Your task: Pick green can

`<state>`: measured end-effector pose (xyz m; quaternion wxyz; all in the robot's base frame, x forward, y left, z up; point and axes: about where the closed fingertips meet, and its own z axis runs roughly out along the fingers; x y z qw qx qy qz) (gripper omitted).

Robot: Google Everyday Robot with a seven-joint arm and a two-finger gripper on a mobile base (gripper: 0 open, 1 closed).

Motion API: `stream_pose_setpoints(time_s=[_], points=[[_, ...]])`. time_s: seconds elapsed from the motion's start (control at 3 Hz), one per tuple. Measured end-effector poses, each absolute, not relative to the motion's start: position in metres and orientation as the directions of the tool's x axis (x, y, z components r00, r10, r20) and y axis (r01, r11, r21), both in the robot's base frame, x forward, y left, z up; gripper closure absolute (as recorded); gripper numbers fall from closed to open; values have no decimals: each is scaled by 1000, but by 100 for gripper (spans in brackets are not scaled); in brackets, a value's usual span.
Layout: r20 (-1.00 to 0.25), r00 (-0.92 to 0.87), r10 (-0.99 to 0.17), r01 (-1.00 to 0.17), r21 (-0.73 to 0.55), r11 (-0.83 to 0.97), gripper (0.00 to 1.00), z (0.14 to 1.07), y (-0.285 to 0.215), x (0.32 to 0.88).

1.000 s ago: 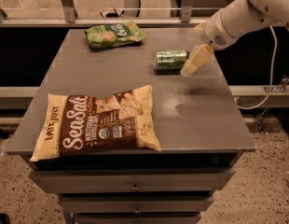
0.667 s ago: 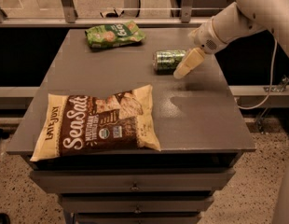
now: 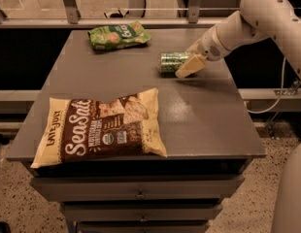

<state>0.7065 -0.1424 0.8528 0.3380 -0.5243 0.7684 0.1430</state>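
Leftward since a second earlier, the claw (image 3: 187, 60) reached the green can (image 3: 169, 62) lying on the table (image 3: 204, 125); whether it gripped, I cannot tell. Lifting remained.

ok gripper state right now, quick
gripper: at the right end of the green can; partly open; gripped or still closing cannot be told
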Motion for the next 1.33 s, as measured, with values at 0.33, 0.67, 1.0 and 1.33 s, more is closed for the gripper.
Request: stream_pose_setpoints(time_s=[0.33, 0.67, 1.0, 1.33], points=[[-680, -213, -701, -901, -141, 410, 59, 862, -144, 709], [-691, -206, -693, -898, -148, 414, 83, 886, -150, 701], [-717, -185, -672, -883, -179, 434, 100, 942, -160, 657], [-725, -173, -667, -856, -224, 466, 100, 994, -168, 610]])
